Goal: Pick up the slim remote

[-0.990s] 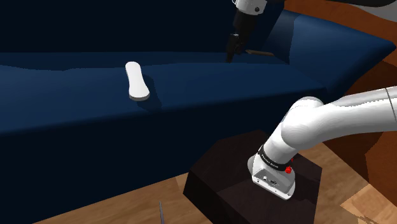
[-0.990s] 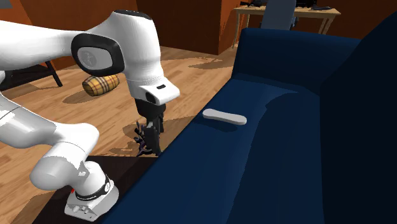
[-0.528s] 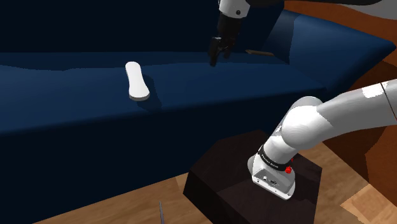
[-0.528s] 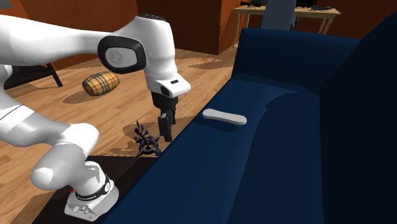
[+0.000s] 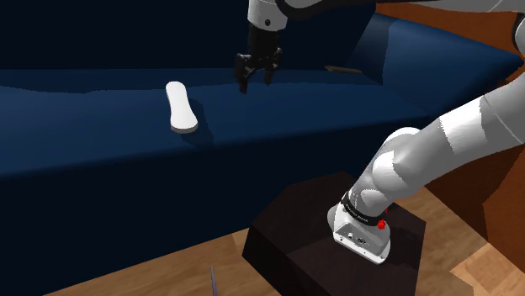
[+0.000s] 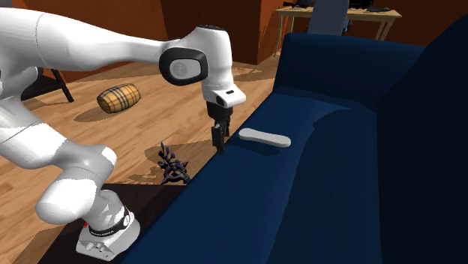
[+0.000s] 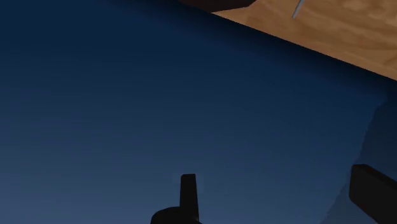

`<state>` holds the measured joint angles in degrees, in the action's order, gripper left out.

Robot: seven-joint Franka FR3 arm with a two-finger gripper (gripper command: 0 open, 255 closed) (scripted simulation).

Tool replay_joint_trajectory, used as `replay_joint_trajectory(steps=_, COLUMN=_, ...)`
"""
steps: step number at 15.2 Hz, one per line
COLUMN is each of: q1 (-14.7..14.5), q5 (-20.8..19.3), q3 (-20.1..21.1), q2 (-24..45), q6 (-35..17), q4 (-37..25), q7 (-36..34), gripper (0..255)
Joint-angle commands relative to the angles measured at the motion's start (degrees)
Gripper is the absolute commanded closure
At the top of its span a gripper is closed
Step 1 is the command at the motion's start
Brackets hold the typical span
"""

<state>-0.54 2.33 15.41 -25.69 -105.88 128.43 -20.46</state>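
A slim white remote (image 5: 179,108) lies flat on the seat of a navy sofa (image 5: 101,143), with nothing touching it. My black gripper (image 5: 255,77) hangs just above the seat, to the shoulder view's right of the remote and well apart from it. Its two fingers stand apart, open and empty. In the second exterior view the gripper (image 6: 218,142) hovers over the seat's front edge, left of the remote (image 6: 265,138). In the wrist view the fingers (image 7: 188,194) of my gripper (image 7: 280,197) frame bare blue cushion (image 7: 159,108).
The arm's dark stand (image 5: 336,244) sits on the wooden floor in front of the sofa. A plaid barrel-shaped cushion (image 6: 118,98) and a dark spiky object (image 6: 172,166) lie on the floor. A small dark thing (image 5: 341,69) rests farther along the seat. The sofa back rises behind the remote.
The gripper has swung along the seat toward the remote, to the shoulder view's left, and turned about its axis. It stays open. The remote has not moved.
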Motion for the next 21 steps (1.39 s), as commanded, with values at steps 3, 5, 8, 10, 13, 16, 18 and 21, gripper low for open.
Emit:
replay_joint_trajectory(steps=3, q1=0.5, q5=-0.8, q3=4.1, q2=8.2, q6=-2.8, q4=-5.8, q7=-8.4, gripper=0)
replay_joint_trajectory(steps=5, q1=0.7, q5=-1.8, q3=6.0, q2=12.3, q6=-3.8, q4=-9.1, q7=-12.6, gripper=0)
replay_joint_trajectory(steps=8, q1=0.7, q5=-4.2, q3=8.3, q2=18.8, q6=-4.7, q4=-14.6, q7=-19.0, gripper=0)
replay_joint_trajectory(steps=10, q1=0.3, q5=-6.2, q3=9.6, q2=23.5, q6=-4.9, q4=-18.8, q7=-23.3, gripper=0)
replay_joint_trajectory(steps=13, q1=-0.9, q5=-9.7, q3=10.8, q2=30.7, q6=-4.5, q4=-25.9, q7=-29.6, gripper=0)
replay_joint_trajectory(steps=16, q1=-2.2, q5=-12.2, q3=10.9, q2=35.6, q6=-4.5, q4=-30.4, q7=-33.4, gripper=0)
replay_joint_trajectory(steps=18, q1=-2.2, q5=-12.4, q3=10.8, q2=35.8, q6=-5.9, q4=-29.1, q7=-33.6, gripper=0)
replay_joint_trajectory(steps=21, q1=-2.2, q5=-12.7, q3=10.7, q2=36.2, q6=-8.1, q4=-27.3, q7=-34.0, gripper=0)
